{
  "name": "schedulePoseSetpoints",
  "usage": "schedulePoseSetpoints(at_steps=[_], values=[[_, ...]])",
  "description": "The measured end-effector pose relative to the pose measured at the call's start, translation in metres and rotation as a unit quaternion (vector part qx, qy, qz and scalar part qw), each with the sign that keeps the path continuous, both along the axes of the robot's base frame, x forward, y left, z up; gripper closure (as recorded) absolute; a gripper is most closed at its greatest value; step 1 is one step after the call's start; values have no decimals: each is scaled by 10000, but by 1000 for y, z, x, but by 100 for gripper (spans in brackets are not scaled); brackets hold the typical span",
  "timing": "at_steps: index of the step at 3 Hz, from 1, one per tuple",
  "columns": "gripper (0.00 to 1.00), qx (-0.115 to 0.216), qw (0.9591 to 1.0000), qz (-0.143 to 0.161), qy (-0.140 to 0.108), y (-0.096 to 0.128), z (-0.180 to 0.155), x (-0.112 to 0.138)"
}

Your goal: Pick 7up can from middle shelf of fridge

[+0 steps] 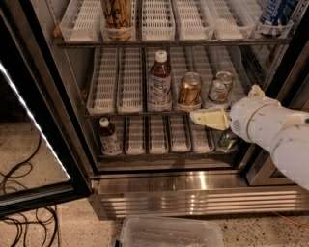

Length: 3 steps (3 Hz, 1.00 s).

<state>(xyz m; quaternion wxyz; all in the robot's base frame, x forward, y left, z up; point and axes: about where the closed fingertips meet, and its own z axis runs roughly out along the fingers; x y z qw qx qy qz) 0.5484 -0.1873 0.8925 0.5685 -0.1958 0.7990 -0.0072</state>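
Note:
The fridge (193, 193) stands open in front of me. The 7up can (220, 88) stands upright at the right of the middle shelf (118, 82), in a white lane tray. A copper-orange can (189, 89) stands just left of it, and a brown bottle with a white cap (160, 81) left of that. My gripper (205, 117), cream-coloured on a white arm, points left in front of the shelf's front edge. It is in front of the 7up can, apart from it and holding nothing I can see.
A small bottle (109, 137) and a darker green can (227, 140) stand on the lower shelf, the can partly behind my arm. A tall can (118, 17) and a blue carton (273, 14) sit on the upper shelf. The glass door (34, 125) hangs open left; a plastic bin (171, 232) lies below.

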Motion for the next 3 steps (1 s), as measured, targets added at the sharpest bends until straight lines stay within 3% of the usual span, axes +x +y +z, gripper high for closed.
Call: schedulePoseSetpoints(at_steps=[2, 3], values=[[8, 499, 9963, -322, -624, -13, 9, 14], [11, 615, 9940, -451, -789, -18, 8, 18]])
